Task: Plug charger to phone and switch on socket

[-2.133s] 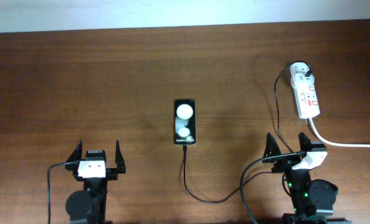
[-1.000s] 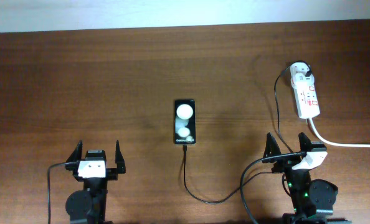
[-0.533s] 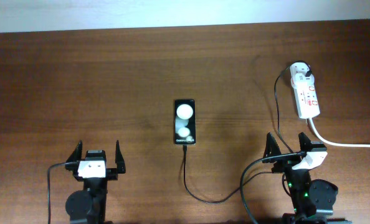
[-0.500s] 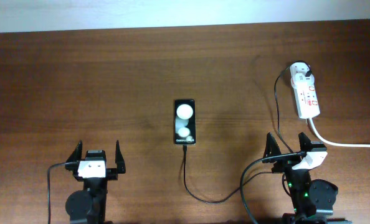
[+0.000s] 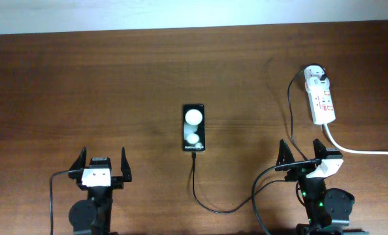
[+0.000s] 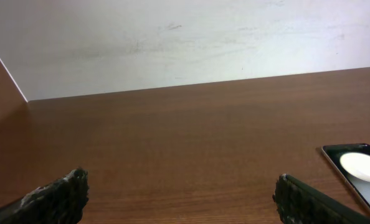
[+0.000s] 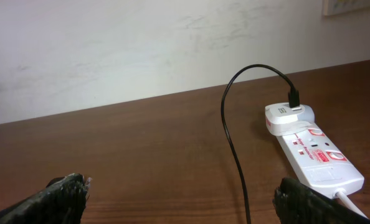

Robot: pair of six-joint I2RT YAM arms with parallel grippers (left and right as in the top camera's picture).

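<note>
Nothing has moved since the earlier overhead views: both arms, the phone and the cable lie exactly as they did.

The left hand (image 5: 103, 158) sits by the near edge of the counter (image 5: 83, 78), towards its left corner, fingers spread apart and holding nothing. The right hand (image 5: 300, 149) sits by the near edge towards the right corner, also spread and empty.

The phone (image 5: 193, 128) lies flat in the middle of the counter, screen up. The charger (image 5: 193, 176) meets the phone's near end, loops towards the near edge and runs past the right hand to its white plug (image 5: 315, 77). That plug is seated in the far end of the socket (image 5: 323, 103), which lies close to the far right corner. The socket's thick white cord (image 5: 357, 149) trails off the right edge.

Whether the connector is pushed fully home cannot be told from overhead. If it is, the plugging step looks done and the switch is what remains; whether it is already on is too small to read.

The next move probably falls to the right hand, which is nearer. It would need to reach forward over the cable without dragging it, bring its fingers together, and press down on the switch beside the occupied outlet.
</note>
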